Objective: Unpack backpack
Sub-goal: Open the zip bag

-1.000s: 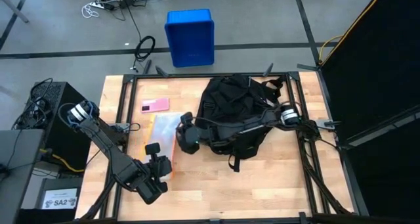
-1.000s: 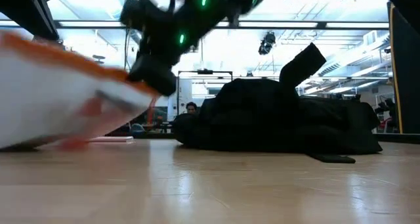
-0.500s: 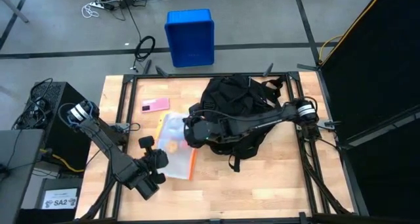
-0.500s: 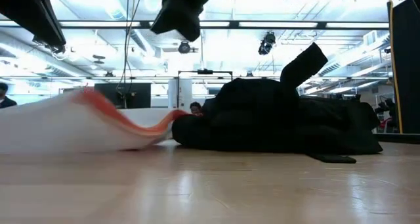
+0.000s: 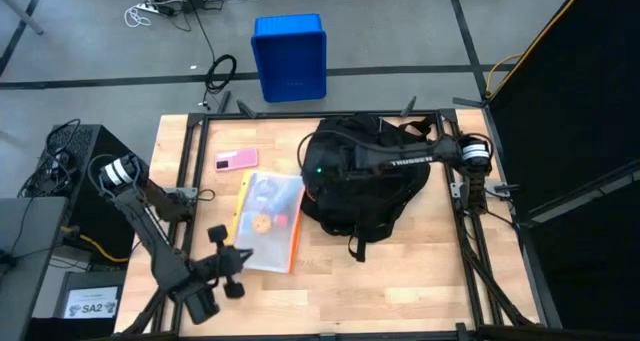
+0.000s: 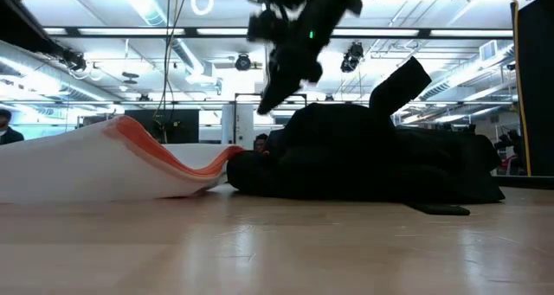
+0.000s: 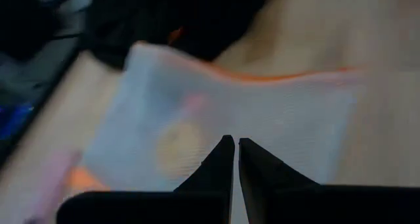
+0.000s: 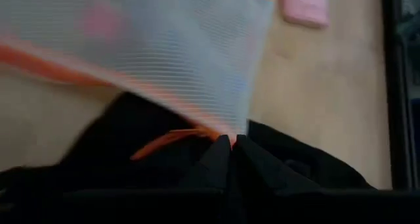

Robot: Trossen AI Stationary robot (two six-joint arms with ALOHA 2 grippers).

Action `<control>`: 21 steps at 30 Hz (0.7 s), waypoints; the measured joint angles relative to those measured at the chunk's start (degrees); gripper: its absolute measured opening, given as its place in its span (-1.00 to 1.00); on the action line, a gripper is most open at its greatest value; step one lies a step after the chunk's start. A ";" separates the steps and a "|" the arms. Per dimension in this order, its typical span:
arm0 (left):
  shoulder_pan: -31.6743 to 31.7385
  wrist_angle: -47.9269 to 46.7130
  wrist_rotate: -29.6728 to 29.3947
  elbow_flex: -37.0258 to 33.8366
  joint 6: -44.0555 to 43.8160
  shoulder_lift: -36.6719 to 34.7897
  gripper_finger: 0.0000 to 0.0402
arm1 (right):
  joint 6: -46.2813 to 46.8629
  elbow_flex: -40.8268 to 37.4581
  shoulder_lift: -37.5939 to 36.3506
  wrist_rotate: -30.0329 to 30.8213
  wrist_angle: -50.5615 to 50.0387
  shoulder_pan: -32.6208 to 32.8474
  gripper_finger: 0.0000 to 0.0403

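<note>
From above, the backpack [image 5: 362, 173] lies on the table [image 5: 420, 271] under the right gripper [image 5: 314, 171], jaws pinched shut and empty; a mesh pouch [image 5: 267, 221] lies between it and the left gripper [image 5: 222, 264]. Left wrist: fingers [image 7: 216, 168] closed on nothing, pouch just ahead. Right wrist: backpack beneath the closed claw

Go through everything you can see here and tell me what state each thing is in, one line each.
backpack: lying flat on the table, straps trailing.
mesh pouch: out of the backpack, lying flat beside it.
pink item: flat on the table, apart from the pouch.
blue crate: upright on the floor beyond the table.
left gripper: shut, empty, near the pouch's corner.
right gripper: shut, over the backpack's edge.
</note>
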 joint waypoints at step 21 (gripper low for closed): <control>9.34 36.52 11.06 -2.52 40.58 6.26 -0.53 | -2.12 -3.66 -0.12 -0.16 6.71 -3.70 -1.00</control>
